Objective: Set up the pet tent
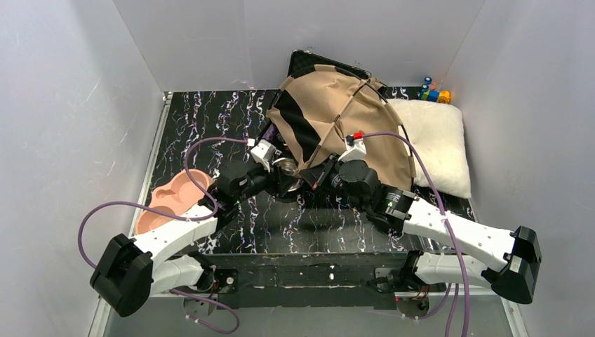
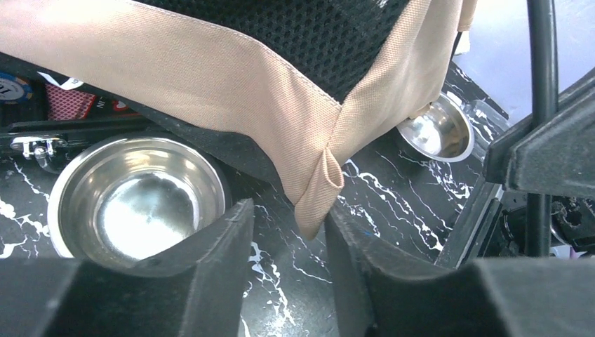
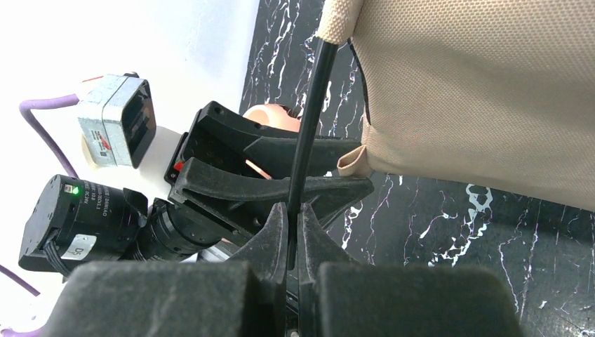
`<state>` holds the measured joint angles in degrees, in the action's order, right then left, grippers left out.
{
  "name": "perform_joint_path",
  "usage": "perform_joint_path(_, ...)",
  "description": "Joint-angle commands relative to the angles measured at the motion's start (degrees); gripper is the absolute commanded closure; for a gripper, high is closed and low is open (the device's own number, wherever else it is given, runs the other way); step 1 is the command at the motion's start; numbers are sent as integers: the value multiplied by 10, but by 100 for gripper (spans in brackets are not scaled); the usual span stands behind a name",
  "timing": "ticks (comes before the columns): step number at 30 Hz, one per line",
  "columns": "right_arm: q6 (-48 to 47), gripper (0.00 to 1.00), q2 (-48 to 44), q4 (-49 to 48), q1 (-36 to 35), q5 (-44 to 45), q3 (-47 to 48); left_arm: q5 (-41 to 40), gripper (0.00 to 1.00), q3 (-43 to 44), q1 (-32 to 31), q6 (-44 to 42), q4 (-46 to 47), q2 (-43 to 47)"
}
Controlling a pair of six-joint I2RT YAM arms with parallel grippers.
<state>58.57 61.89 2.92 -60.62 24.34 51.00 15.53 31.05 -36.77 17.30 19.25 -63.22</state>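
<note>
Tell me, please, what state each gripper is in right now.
Left gripper: open, with the pet tent's fabric corner between its jaws, not clamped.
Right gripper: closed on the tent's thin black pole.

You have a black marble-patterned table (image 1: 210, 126) with white veins. On it, the tan canvas pet tent (image 1: 330, 105) sits far-centre, with a fluffy white cushion (image 1: 438, 144) just beside it on the right. A salmon-pink plastic dish (image 1: 172, 200) lies at the left edge. A round steel bowl (image 2: 133, 200) and a smaller steel bowl (image 2: 438, 130) sit by the tent's hem.
</note>
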Motion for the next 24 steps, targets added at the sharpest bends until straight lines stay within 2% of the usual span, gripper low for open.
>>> perform_joint_path(1,-9,99,-6,-15,5,45,16,6,63,21,-7,1,11,1)
perform_joint_path(7,-8,99,-3,-14,5,45,14,17,81,27,-10,5,21,-17)
perform_joint_path(10,-13,99,-1,-11,5,45,17,22,99,29,-12,5,23,-23)
perform_joint_path(24,-118,99,55,-13,28,46,60,-30,100,-23,-44,-14,0,42)
